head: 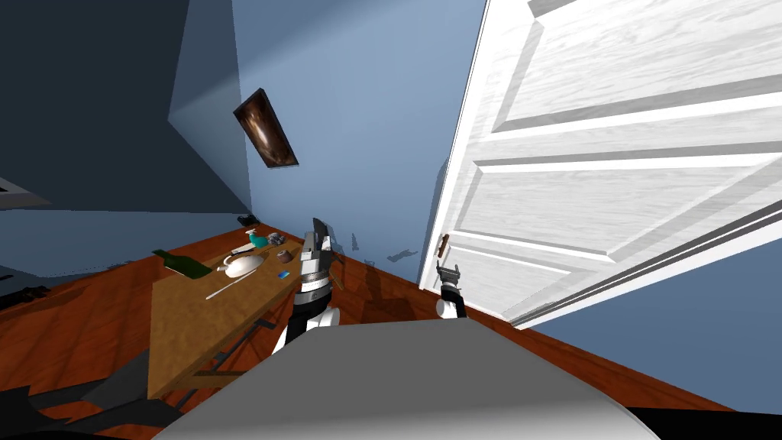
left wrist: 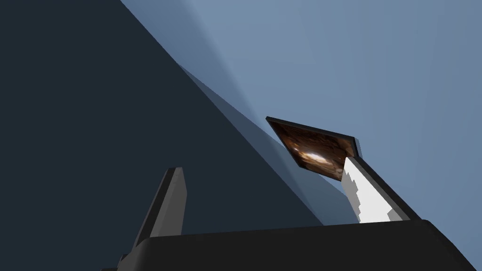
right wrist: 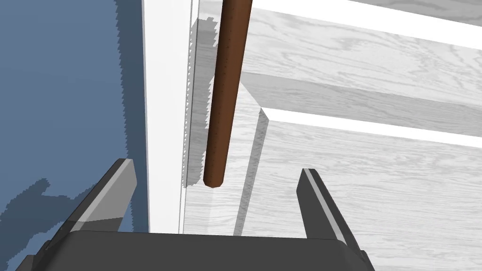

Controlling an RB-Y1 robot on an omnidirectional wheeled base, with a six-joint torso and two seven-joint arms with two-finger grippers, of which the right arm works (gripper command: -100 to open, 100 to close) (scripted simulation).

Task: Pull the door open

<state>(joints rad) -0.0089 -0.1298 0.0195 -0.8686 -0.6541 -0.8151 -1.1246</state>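
Approach to grasp. Best done by advancing the right gripper [right wrist: 215,167] toward 12 o'clock until both blades flank the brown handle [right wrist: 226,94] at the free edge of the white door [right wrist: 353,188], then closing squarely. Left gripper [head: 319,233]: blades apart, empty. Right gripper: blades wide apart, touching nothing, handle tip in line between them.

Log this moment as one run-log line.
phase: pre-grasp | right gripper: open, handle tip between jaws, no contact | left gripper: open, raised | door: white
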